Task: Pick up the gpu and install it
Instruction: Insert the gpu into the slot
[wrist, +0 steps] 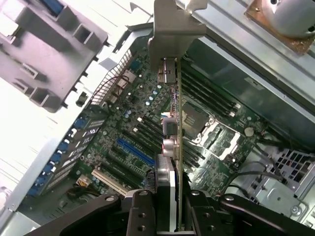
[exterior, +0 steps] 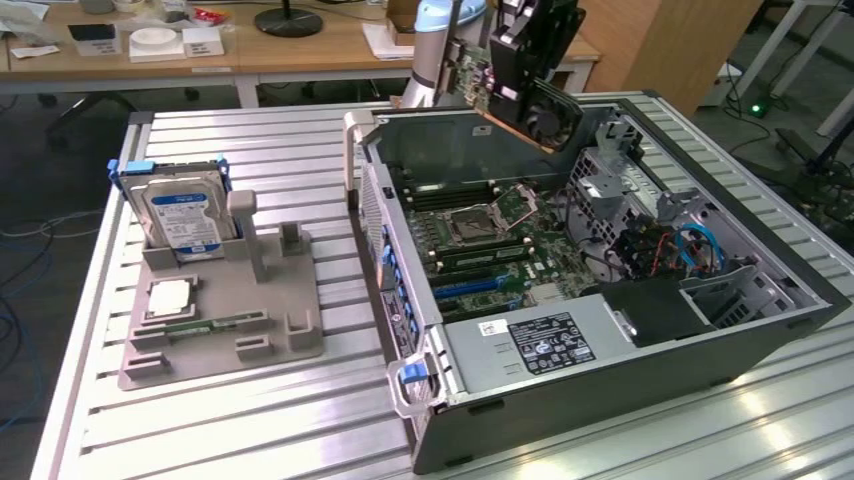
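Note:
The gpu (exterior: 523,95), a dark green card with a black fan, hangs tilted above the far wall of the open computer case (exterior: 400,300). My gripper (exterior: 534,35) is shut on its upper part. In the wrist view the gpu (wrist: 178,142) is seen edge-on, its silvery bracket (wrist: 172,29) pointing away from the camera, with the black fingers (wrist: 140,214) clamped on both sides of it. The card is held clear of the motherboard (exterior: 494,240). Below it lies the blue expansion slot (wrist: 130,150), with nothing in it.
A grey parts holder (exterior: 220,350) at the exterior view's left carries a hard drive (exterior: 187,215), a processor (exterior: 170,298) and a memory strip (exterior: 214,325). Inside the case are the power supply (exterior: 547,345), drive cage (exterior: 627,170) and cables (exterior: 694,250). Desks stand behind.

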Controlling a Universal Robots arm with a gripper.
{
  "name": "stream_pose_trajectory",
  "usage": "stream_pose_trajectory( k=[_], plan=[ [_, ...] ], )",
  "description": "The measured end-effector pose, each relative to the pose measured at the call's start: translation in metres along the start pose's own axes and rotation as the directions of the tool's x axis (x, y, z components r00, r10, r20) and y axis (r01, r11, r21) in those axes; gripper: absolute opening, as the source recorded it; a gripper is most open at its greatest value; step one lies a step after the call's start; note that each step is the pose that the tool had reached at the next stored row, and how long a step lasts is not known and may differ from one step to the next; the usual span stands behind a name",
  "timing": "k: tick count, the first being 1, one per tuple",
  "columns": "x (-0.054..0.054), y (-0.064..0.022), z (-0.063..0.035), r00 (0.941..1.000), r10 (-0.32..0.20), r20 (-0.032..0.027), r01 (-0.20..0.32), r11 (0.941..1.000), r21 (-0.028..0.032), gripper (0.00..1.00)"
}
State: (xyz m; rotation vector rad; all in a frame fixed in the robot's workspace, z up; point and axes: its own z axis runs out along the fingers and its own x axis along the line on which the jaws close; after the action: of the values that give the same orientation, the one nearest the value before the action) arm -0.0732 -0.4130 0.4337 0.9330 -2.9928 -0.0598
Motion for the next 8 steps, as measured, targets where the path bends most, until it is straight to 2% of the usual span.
stream_pose_trajectory(
  k=[4, 8],
  plan=[
    [0.0000, 0.0000, 0.0001, 0.9981, -0.062, -0.0023, 0.062, 0.9981, -0.0004, 0.28],
    [0.0000, 0.0000, 0.0002, 0.9916, -0.129, -0.0043, 0.129, 0.9916, -0.0006, 0.28]
  ],
)
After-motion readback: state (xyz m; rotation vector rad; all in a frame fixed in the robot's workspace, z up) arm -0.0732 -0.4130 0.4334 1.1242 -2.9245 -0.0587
